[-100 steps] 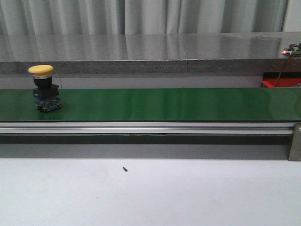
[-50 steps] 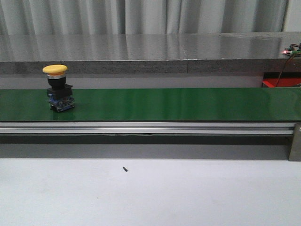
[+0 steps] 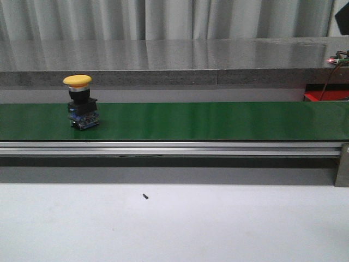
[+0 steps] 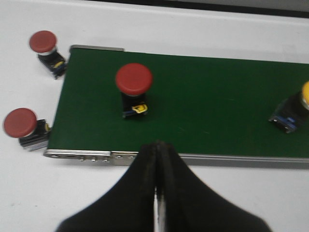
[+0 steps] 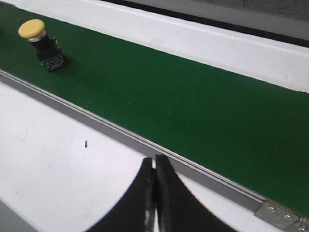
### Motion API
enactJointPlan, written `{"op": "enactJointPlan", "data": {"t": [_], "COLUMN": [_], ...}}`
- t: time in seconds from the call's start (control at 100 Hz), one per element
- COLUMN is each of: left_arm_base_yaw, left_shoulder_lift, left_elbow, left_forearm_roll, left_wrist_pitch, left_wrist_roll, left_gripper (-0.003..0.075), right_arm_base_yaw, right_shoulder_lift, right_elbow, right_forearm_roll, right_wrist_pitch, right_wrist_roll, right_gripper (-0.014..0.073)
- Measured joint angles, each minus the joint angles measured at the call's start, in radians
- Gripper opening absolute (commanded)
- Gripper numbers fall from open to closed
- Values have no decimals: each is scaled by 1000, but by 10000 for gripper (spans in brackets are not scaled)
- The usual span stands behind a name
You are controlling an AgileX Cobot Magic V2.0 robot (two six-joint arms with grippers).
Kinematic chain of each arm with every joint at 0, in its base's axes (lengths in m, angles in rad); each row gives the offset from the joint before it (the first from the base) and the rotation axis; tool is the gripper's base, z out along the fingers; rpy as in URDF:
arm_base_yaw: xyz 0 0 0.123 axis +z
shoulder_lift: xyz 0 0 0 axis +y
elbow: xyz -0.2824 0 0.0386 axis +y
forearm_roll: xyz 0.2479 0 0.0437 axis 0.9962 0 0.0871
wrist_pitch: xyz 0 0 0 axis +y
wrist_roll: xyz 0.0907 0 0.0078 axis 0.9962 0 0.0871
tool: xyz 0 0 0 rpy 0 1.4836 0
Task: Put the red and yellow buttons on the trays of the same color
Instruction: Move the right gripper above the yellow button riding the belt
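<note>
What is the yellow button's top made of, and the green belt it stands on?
The yellow button cap looks like smooth matte plastic, evenly colored with no sparkle. The green belt seems to be rubbery or vinyl sheet, slightly glossy, since pale light streaks reflect off it.

In the left wrist view the yellow button (image 4: 295,112) is cut off by the picture's edge. A tiny dark speck (image 3: 145,195) on the worktop (image 3: 218,224) is too small to identify.

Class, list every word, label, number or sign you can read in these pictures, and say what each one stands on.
None can be read.
Yellow button: the blue base shows no legible print.
Red button on the belt: its yellow tag is too blurred to read.
Green conveyor belt: plain, unmarked.
</note>
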Motion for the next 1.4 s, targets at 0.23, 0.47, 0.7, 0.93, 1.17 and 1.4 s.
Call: {"op": "enactJointPlan", "data": {"t": [0.23,0.47,0.7,0.93,1.17,1.4], "left_arm_base_yaw": [-146,-213,-215,-215,-215,-215], "left_shoulder_lift": [-101,-221,-303,-319,-319,-319], "left_elbow": [121,275,335,337,337,337], "left_forearm_roll": [-23,-25,-25,-28,-28,-28], "left_wrist_pitch": [-81,-202,-228,-230,-230,-230], "left_wrist_roll": [15,15,15,15,15,15], "left_gripper": [-20,-20,-20,-20,-20,-20], "right_arm_base_yaw": [42,44,83,174,233,279], "right_shoulder_lift": [99,198,319,445,601,761], "right_elbow": [-69,-171,-279,-411,-582,-746], "right_forearm_roll": [-3,-31,-83,-93,-93,-105], "right_wrist_pitch": [30,45,100,126,203,260], "right_wrist_roll": [0,0,0,0,21,44], "right_gripper": [-113,-113,-36,442,495,495]}}
